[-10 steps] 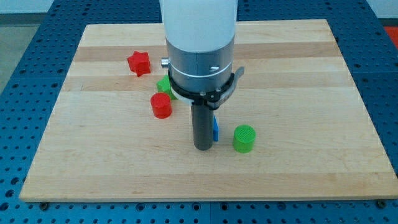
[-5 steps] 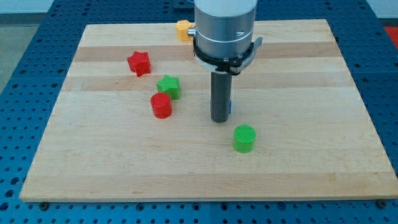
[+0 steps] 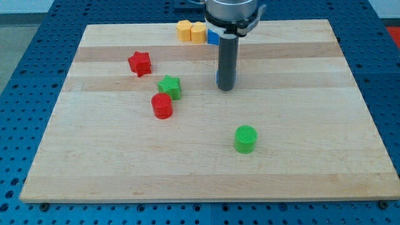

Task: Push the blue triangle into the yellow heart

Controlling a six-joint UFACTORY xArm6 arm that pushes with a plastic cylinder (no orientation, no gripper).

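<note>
My tip [image 3: 225,89] touches a blue sliver [image 3: 217,78]; green star [image 3: 169,86] sits left; yellow blocks [image 3: 199,32] and a second blue block [image 3: 213,38] lie far; fingers' state: cannot tell.

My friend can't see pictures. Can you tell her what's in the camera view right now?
A dark rod comes down onto a wooden board, and my tip rests just in front of a sliver of blue block, mostly hidden behind the rod. Two yellow blocks sit at the top edge; a red star, green star, red cylinder and green cylinder lie scattered.
</note>
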